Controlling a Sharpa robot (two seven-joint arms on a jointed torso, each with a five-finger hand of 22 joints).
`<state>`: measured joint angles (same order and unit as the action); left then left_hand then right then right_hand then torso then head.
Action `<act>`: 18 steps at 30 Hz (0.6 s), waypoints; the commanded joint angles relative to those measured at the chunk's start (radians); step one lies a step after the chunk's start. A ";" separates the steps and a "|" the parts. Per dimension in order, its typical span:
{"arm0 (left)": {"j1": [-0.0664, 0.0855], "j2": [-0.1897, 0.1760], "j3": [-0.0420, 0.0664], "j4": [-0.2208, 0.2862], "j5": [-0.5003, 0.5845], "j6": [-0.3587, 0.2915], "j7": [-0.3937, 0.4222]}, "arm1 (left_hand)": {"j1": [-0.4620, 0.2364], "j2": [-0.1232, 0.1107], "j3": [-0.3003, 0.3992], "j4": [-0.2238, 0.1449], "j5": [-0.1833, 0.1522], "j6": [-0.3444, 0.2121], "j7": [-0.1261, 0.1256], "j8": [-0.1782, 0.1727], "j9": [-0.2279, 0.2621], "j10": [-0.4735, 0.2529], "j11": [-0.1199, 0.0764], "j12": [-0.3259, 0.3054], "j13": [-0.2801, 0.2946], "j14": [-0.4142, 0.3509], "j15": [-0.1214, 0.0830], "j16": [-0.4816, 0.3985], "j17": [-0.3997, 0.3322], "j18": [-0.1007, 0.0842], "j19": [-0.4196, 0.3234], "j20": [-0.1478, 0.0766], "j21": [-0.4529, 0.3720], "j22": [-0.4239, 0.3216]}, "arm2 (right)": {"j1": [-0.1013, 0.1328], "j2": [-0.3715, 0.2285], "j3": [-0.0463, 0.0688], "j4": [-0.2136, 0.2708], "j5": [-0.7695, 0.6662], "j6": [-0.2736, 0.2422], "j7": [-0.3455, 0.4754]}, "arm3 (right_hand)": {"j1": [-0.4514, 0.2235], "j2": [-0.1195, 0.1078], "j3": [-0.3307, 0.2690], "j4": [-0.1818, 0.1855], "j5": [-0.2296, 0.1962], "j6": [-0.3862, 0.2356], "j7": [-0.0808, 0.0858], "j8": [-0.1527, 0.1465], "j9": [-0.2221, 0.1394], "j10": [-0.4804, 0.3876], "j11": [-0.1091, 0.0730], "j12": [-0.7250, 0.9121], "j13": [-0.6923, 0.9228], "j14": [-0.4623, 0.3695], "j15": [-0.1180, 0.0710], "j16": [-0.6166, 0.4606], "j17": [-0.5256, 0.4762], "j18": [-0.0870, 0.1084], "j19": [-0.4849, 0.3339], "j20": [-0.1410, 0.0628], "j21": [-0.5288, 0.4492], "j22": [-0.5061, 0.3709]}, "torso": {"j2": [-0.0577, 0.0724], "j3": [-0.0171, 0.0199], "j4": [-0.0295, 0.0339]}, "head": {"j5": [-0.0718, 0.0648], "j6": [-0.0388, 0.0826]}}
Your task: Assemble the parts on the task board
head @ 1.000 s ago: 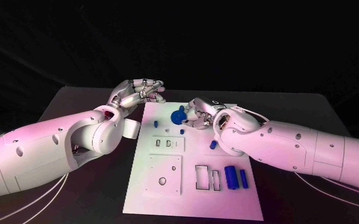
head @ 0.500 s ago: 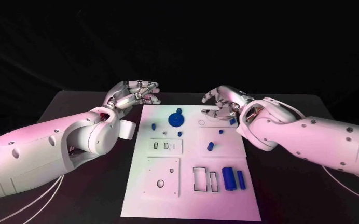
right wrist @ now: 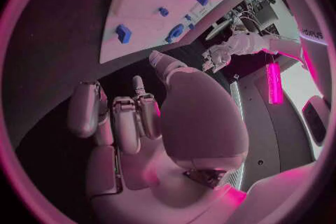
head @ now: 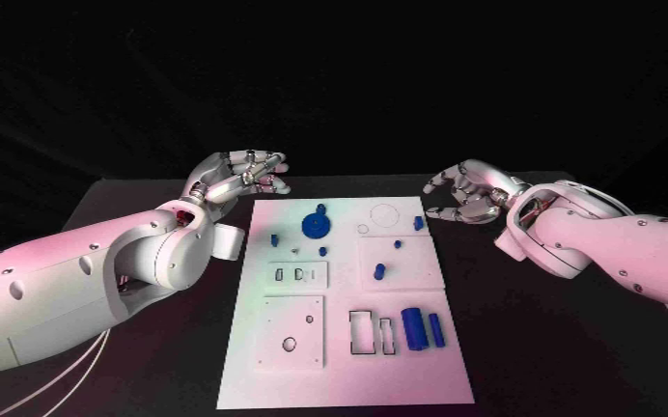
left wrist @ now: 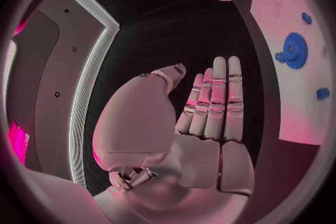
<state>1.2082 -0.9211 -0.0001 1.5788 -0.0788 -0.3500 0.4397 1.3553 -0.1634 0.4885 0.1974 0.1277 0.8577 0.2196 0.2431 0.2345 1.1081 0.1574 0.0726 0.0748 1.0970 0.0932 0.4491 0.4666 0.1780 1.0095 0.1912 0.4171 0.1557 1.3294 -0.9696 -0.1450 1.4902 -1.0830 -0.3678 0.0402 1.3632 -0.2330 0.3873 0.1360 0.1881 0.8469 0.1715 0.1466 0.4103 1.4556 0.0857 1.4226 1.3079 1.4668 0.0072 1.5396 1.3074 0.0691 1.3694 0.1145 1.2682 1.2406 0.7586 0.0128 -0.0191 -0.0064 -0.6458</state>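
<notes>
Left hand (head: 239,174): empty, fingers loosely curled, upper left of board.
Right hand (head: 471,195): empty, fingers curled inward.
Task board (head: 348,378): gear (head: 316,224) seated; blue blocks (head: 422,328) seemingly await slots.

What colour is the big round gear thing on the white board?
Blue. The gear shows best in the head view, on the task board.

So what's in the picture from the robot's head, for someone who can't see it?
A white task board lies on a black table with small blue parts on it, including a blue gear. The left hand and right hand hover off the board's far corners, holding nothing.
</notes>
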 commanded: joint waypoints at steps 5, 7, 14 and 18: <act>0.000 0.003 0.000 -0.001 0.001 0.026 0.010 | 0.001 0.003 0.005 -0.003 0.003 -0.004 0.009 -0.005 0.001 -0.005 0.002 -0.003 0.001 -0.007 -0.002 0.004 0.001 0.003 -0.008 -0.002 0.005 0.001 | -0.022 0.006 -0.001 -0.046 0.024 0.063 0.047 | 0.015 0.000 0.001 -0.010 -0.003 -0.004 0.001 -0.005 0.000 -0.008 -0.001 -0.004 0.110 0.082 0.004 0.001 0.176 0.016 -0.004 0.001 -0.005 -0.001 | 0.001 0.0070 -0.0020 | -0.003 -0.001; 0.000 0.003 0.000 -0.002 0.001 0.026 0.010 | 0.001 0.003 0.005 -0.003 0.003 -0.004 0.009 -0.005 0.001 -0.005 0.002 -0.003 0.001 -0.007 -0.002 0.004 0.001 0.003 -0.008 -0.002 0.005 0.001 | -0.027 0.010 -0.002 -0.055 0.021 0.068 0.047 | 0.017 0.001 0.001 -0.012 -0.003 -0.004 0.000 -0.005 0.001 -0.008 -0.001 -0.003 0.111 0.083 0.004 0.001 0.178 0.015 -0.003 0.001 -0.003 0.002 | 0.002 0.0049 0.0011 | -0.007 -0.003; 0.000 0.002 0.000 -0.008 0.001 0.023 0.009 | 0.001 0.003 0.005 -0.003 0.003 -0.004 0.009 -0.005 0.001 -0.005 0.002 -0.003 0.001 -0.007 -0.002 0.004 0.001 0.003 -0.008 -0.002 0.005 0.001 | -0.042 0.043 -0.002 -0.089 -0.010 0.040 0.031 | 0.016 0.000 0.001 -0.012 -0.003 -0.003 0.001 -0.005 0.001 -0.002 -0.001 0.003 0.117 0.084 0.004 0.003 0.181 0.013 0.002 0.000 0.003 0.008 | 0.002 0.0054 0.0003 | -0.001 -0.005; 0.000 0.003 0.000 -0.008 0.001 0.024 0.008 | 0.001 0.003 0.005 -0.003 0.003 -0.004 0.009 -0.005 0.001 -0.005 0.002 -0.003 0.001 -0.007 -0.002 0.004 0.001 0.003 -0.008 -0.002 0.005 0.001 | -0.049 0.063 -0.002 -0.105 -0.018 0.024 0.020 | 0.015 0.005 0.002 -0.013 -0.003 0.003 0.001 -0.003 0.002 0.002 0.000 0.007 0.121 0.085 0.004 0.004 0.185 0.012 0.006 0.000 0.009 0.015 | 0.003 0.0024 0.0028 | 0.009 -0.008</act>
<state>1.2077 -0.9200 -0.0004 1.5702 -0.0788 -0.3453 0.4398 1.3553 -0.1634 0.4885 0.1974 0.1277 0.8578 0.2195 0.2431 0.2343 1.1081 0.1573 0.0726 0.0747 1.0970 0.0932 0.4491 0.4665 0.1779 1.0095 0.1912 0.4171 0.1557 1.2829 -0.9107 -0.1475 1.3895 -1.0774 -0.3321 0.0682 1.3705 -0.2303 0.3897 0.1304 0.1881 0.8469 0.1714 0.1466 0.4117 1.4556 0.0857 1.4266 1.3077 1.4668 0.0072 1.5396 1.3073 0.0691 1.3695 0.1145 1.2723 1.2546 0.7609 0.0173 -0.0171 -0.0042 -0.6519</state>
